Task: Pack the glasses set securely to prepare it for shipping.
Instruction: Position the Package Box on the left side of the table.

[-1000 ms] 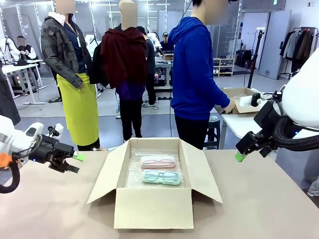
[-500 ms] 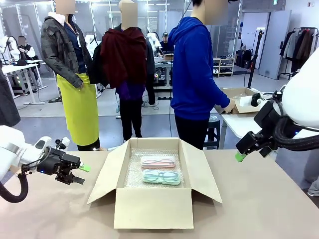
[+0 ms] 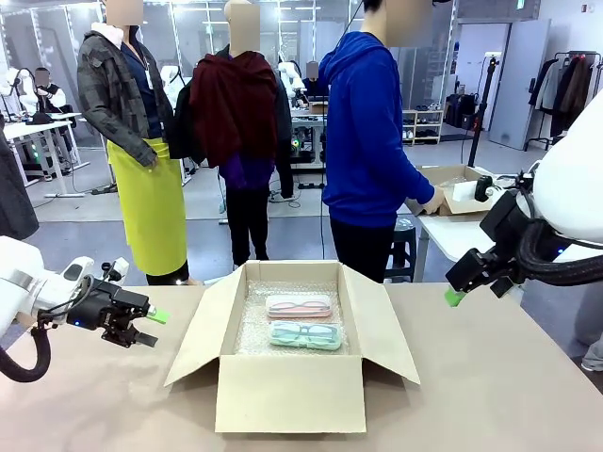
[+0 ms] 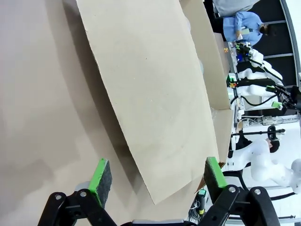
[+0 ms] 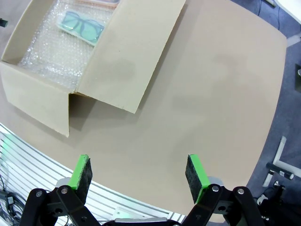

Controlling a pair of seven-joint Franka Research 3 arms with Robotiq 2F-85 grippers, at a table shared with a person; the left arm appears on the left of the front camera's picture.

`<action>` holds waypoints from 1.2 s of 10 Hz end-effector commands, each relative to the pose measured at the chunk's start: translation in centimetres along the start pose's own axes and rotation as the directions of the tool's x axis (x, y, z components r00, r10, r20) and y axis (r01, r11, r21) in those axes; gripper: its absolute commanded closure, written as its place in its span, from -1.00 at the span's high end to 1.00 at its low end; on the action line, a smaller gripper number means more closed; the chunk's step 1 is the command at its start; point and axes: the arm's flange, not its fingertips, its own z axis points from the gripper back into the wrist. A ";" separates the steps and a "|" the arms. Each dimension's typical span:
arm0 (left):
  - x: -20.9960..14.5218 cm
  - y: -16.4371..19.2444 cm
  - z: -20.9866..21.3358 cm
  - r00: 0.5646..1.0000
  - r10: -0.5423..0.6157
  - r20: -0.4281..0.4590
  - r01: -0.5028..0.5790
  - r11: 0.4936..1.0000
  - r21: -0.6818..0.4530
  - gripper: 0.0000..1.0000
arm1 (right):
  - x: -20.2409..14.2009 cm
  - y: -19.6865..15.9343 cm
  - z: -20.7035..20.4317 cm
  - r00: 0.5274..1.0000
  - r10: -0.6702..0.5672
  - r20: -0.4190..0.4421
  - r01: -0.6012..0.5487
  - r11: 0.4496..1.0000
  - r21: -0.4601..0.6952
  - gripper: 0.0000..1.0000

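Centrally, cardboard box [image 3: 287, 391] on tan table [image 3: 490, 395]

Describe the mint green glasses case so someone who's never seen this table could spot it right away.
Find the open cardboard box in the middle of the table, lined with bubble wrap. Two flat cases lie inside. The mint green case is nearer the robot; its neighbour, the pink case, lies just behind it.

Pink case [image 5: 96, 2] cut by top edge, right wrist view.
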 end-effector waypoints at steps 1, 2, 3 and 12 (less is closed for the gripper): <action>-0.1 0.2 -1.0 1.000 -0.007 0.026 0.008 1.000 -0.022 1.00 | 0.0 0.0 0.1 1.000 0.006 0.003 -0.006 1.000 -0.003 1.00; -0.3 0.4 -1.9 0.997 -0.034 0.068 0.033 0.999 0.019 1.00 | 0.0 0.0 0.1 1.000 0.006 0.003 -0.006 1.000 -0.003 1.00; -0.3 0.5 -2.3 0.994 -0.023 0.108 0.021 1.000 0.021 1.00 | 0.0 0.0 0.1 1.000 0.006 0.003 -0.006 1.000 -0.003 1.00; -0.6 0.7 -7.2 0.989 0.071 0.128 -0.071 0.997 -0.003 1.00 | 0.0 0.0 0.1 1.000 0.006 0.003 -0.006 1.000 -0.003 1.00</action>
